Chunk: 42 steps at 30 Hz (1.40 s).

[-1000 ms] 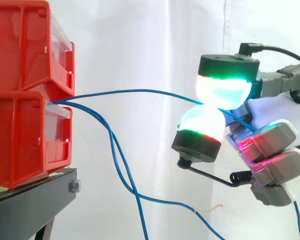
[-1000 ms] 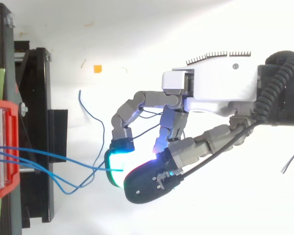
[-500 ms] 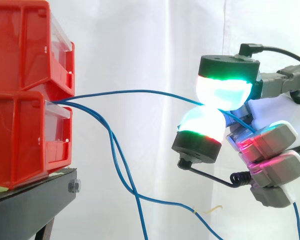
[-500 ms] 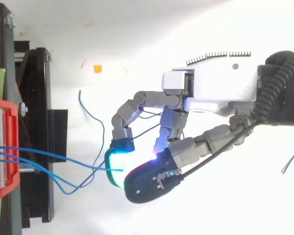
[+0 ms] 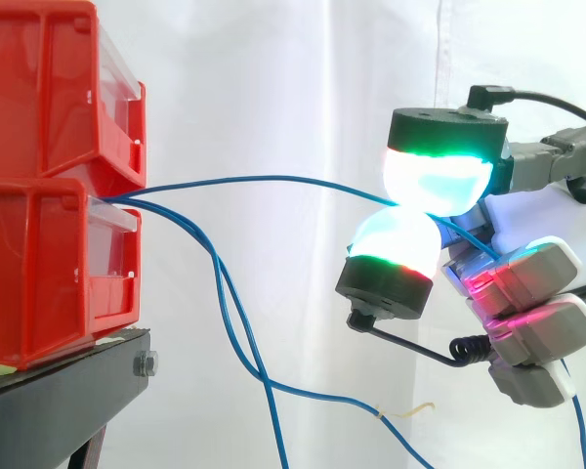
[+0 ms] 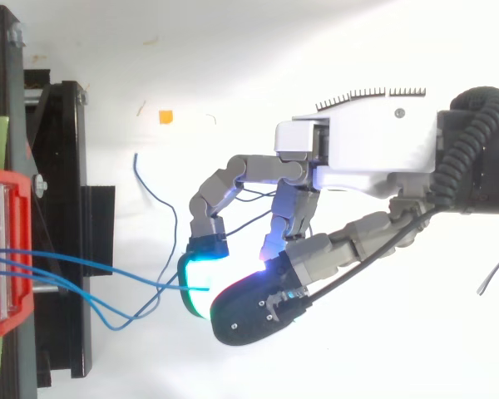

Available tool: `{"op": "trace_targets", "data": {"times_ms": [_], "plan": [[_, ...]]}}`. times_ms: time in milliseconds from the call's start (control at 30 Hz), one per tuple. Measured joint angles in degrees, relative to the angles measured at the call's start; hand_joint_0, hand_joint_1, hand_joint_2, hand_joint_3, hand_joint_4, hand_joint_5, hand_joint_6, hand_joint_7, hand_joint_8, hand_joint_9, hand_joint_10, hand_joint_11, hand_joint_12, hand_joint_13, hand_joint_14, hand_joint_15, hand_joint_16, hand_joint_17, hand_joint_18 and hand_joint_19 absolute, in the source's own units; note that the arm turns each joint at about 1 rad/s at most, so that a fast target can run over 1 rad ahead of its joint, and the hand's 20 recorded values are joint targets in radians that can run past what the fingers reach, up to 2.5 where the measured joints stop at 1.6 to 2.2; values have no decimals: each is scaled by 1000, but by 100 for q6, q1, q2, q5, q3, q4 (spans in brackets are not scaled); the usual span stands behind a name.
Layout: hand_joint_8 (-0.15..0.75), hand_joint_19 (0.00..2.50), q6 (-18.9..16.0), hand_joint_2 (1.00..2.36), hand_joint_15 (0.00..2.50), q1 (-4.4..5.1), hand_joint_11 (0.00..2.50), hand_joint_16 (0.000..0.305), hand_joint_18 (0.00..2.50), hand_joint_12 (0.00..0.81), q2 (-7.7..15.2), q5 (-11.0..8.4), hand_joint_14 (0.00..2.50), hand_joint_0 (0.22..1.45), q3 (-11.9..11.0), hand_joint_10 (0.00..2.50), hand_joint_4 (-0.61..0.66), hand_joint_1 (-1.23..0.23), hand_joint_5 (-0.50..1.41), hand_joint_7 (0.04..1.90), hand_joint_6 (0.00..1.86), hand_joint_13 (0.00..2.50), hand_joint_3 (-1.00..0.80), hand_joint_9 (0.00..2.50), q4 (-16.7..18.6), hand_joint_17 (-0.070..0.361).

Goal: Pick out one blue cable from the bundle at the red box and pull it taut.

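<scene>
Several thin blue cables come out of the front of the lower red box at the left. One blue cable runs almost level from the box to my hand, where two glowing fingertips pinch it between them. It has a slight arc. Two other blue cables sag down from the box and hang below. From above, my hand reaches in from the right, and the pinched cable leads left to the red box.
A second red box sits stacked on the lower one, both on a black stand. A white curtain hangs behind. A loose blue cable end lies on the white floor near the stand.
</scene>
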<state>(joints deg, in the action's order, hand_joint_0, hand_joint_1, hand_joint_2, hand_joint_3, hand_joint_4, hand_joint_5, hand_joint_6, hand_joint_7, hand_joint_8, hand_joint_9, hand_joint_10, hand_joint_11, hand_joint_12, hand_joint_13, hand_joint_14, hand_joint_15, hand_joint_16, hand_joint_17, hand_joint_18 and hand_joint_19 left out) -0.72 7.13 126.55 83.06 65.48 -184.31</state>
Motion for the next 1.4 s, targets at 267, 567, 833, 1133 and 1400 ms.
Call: {"op": "trace_targets", "data": {"times_ms": [267, 567, 833, 1133, 1400], "plan": [[291, 635, 2, 1021, 847, -1, 931, 43, 990, 339, -2, 0, 26, 702, 2, 23, -143, -818, -126, 1034, 927, 1223, -143, 1350, 0, 96], [296, 627, 0, 1021, 839, 0, 937, 43, 993, 345, 0, 0, 25, 701, 4, 22, -144, -818, -125, 1029, 927, 1227, -143, 1357, 0, 97], [298, 626, -1, 1021, 835, 0, 925, 43, 989, 345, 1, 0, 25, 700, 7, 23, -142, -818, -126, 1032, 927, 1227, -145, 1357, 0, 98], [297, 620, 2, 1021, 835, 0, 930, 44, 982, 345, 1, 0, 23, 699, 7, 23, -143, -818, -125, 1036, 926, 1227, -142, 1351, 0, 98], [298, 620, 1, 1021, 819, -1, 924, 44, 980, 353, 1, 0, 22, 699, 9, 24, -143, -817, -125, 1037, 926, 1228, -144, 1355, 0, 99]]}}
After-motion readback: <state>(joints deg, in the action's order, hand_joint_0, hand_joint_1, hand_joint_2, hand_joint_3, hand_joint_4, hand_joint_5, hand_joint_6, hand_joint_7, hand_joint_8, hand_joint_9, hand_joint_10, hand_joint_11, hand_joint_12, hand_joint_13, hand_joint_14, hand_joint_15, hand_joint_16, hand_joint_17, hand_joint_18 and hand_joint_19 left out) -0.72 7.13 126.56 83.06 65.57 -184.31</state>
